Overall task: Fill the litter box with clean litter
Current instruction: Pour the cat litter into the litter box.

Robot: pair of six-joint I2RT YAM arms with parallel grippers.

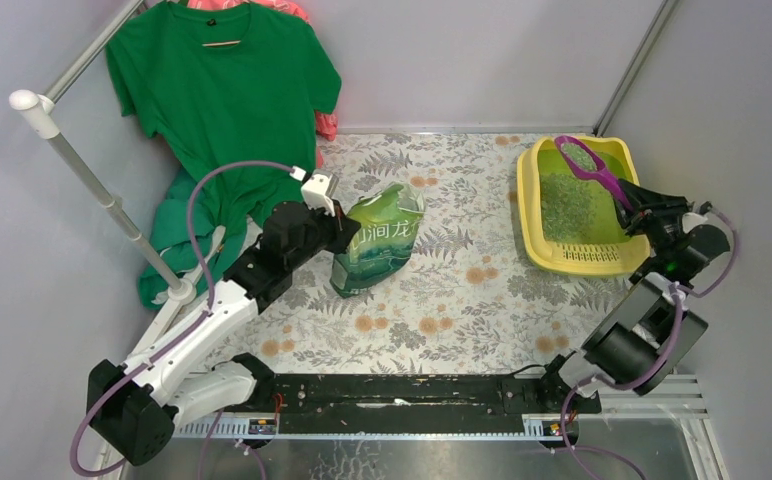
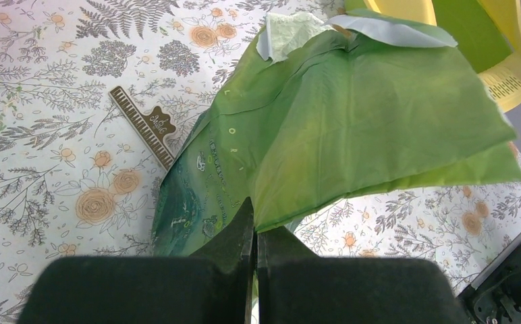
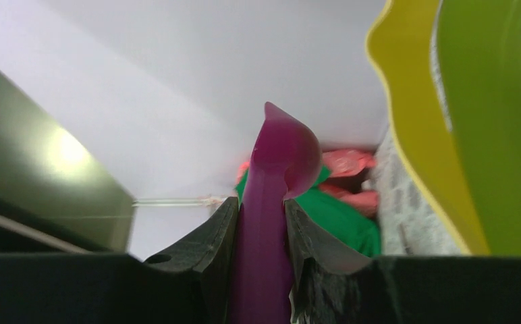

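Your left gripper point(image 2: 256, 228) is pressed together on the edge of the green bag point(image 1: 377, 240). Your right gripper point(image 3: 263, 217) pinches the purple scoop point(image 1: 588, 166) by its handle, over the litter box point(image 1: 572, 263) at the table's far right, where clean litter point(image 1: 566, 206) lies.

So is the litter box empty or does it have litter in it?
Partly filled: green litter covers part of the litter box floor.

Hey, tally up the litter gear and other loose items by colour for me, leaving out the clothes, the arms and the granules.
Green: 1, the glossy green printed bag
Yellow: 1, the yellow plastic rectangular litter box
Purple: 1, the purple plastic scoop
Brown: 1, the flat brown ruler-like strip
Total: 4
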